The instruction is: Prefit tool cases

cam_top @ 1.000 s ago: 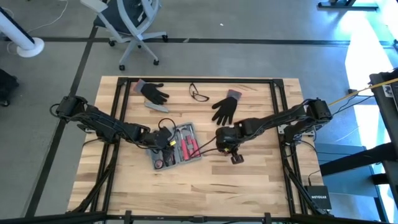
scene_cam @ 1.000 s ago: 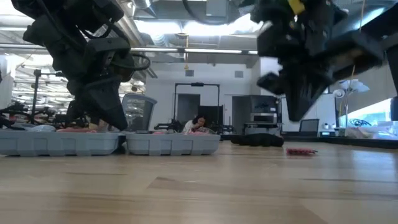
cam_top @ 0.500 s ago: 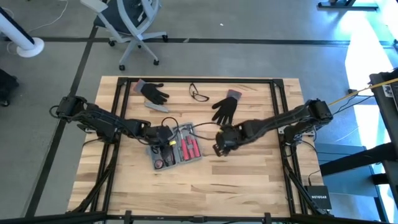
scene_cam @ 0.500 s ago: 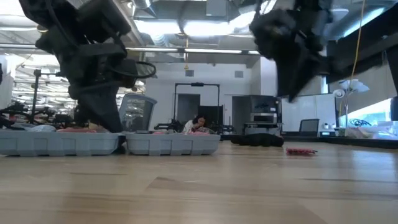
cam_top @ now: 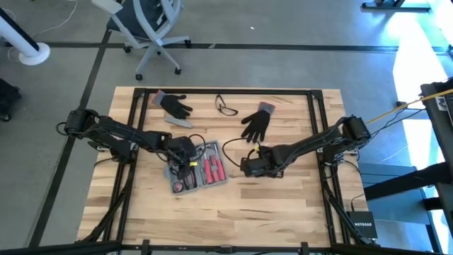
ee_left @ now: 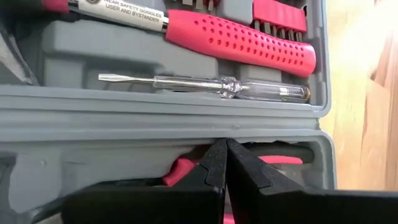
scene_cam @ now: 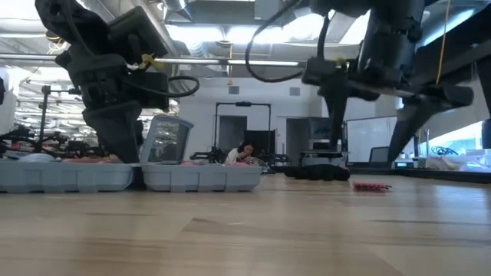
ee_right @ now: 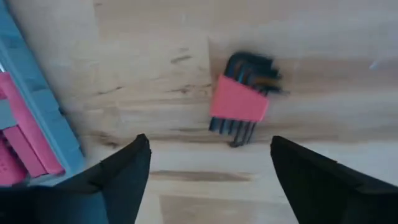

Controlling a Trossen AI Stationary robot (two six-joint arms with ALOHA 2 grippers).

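While the high view hides it, right wrist view shows red hex-key set (ee_right: 239, 102) on wooden table (ee_right: 311, 37), right pincer (ee_right: 208, 171) spread, left wrist view shows left pincer (ee_left: 225, 165) pressed together over tool case (ee_left: 186, 121), low view shows office room behind.

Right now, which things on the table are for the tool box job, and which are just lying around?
For the job:
tool case, lying open
red hex key set on the wood, under the open right pincer
left pincer, shut over the case

Just lying about:
two black gloves
glasses

Bright even overhead light; sun glare on floor (cam_top: 425, 64) at right; right wrist view blurred.
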